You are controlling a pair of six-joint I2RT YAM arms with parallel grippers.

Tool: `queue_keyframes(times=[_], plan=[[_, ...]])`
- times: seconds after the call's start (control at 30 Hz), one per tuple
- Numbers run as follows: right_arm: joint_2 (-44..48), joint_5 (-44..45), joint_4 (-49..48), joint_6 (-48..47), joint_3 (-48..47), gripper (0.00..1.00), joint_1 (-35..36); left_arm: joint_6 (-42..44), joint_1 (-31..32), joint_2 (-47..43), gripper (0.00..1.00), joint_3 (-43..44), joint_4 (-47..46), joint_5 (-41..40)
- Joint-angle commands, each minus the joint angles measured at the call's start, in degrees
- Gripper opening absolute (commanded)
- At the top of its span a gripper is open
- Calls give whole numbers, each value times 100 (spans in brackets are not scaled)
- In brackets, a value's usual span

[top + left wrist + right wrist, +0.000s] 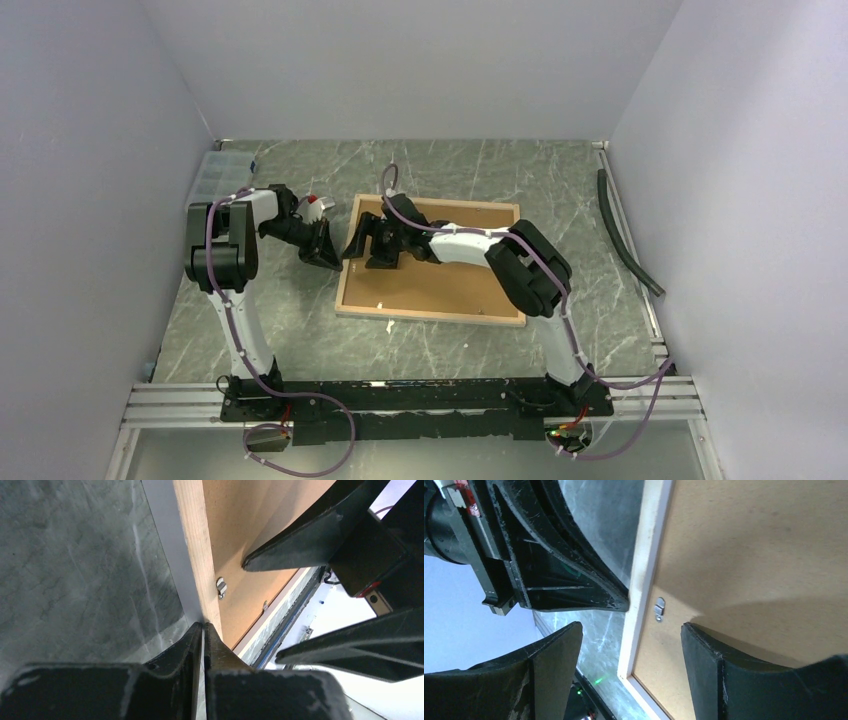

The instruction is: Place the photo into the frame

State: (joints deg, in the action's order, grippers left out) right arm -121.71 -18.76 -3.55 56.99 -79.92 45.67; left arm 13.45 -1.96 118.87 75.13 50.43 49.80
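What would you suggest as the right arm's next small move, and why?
Probably lower the right gripper onto the metal tab at the frame rim: its jaws stand open either side of it, the backing panel lies in the frame, and the shut left gripper meets the rim's outer edge.

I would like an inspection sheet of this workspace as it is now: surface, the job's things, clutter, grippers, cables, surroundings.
Surface: table, marbled grey-green.
Job's things: frame lies back up, with the brown backing panel inside its wood rim; a metal tab sits at the left rim; photo not seen.
Clutter: clear plastic box at the far left corner; black hose along the right side.
Grippers: left gripper shut, tips at the frame's left edge; right gripper open, straddling that rim by the tab.
Cables: purple cables run along both arms and loop near the bases.
Surroundings: plain pale walls on three sides; metal rail at the near edge.
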Motion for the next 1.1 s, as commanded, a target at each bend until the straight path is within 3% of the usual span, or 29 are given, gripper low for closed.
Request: queue_keyframes(times=[0.0, 1.07], plan=[[-140, -132, -412, 176, -305, 75, 72, 10, 72, 108, 10, 11, -259, -264], [-647, -524, -651, 638, -489, 72, 228, 5, 76, 37, 5, 34, -275, -259]])
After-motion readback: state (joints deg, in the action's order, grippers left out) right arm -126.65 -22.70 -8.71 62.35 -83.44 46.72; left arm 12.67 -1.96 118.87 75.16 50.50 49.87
